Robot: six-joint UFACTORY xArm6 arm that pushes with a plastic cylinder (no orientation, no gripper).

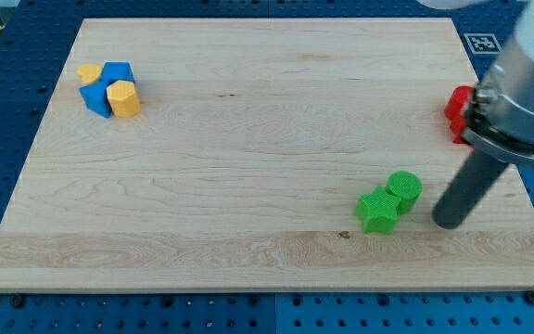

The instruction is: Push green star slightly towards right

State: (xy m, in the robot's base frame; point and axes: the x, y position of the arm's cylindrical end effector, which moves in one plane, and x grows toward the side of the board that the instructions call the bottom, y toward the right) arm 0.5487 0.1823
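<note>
1. The green star (pixel 377 211) lay in the lower right part of the wooden board (pixel 248 139), just to the view's left of my tip (pixel 448 223) and apart from it.
2. I had no claw to open or close; my arm ended in a dark rod, and my tip rested on the board holding nothing and touching no block.
3. A green cylinder (pixel 403 188) sat against the star's upper right side, also just to the view's left of my tip and a little higher in the view.
4. Greens counted two: one star, one cylinder.
5. A red block (pixel 456 113) stood at the board's right edge, above my tip in the view, partly hidden behind my arm; its shape I could not make out.
6. Far to the view's upper left of my tip sat a tight cluster: a blue block (pixel 117 72) and a second blue block (pixel 95 99), a yellow block (pixel 125 97) and a smaller yellow block (pixel 88 73).
7. My arm entered from the view's upper right, the rod slanting down and to the left towards my tip.
</note>
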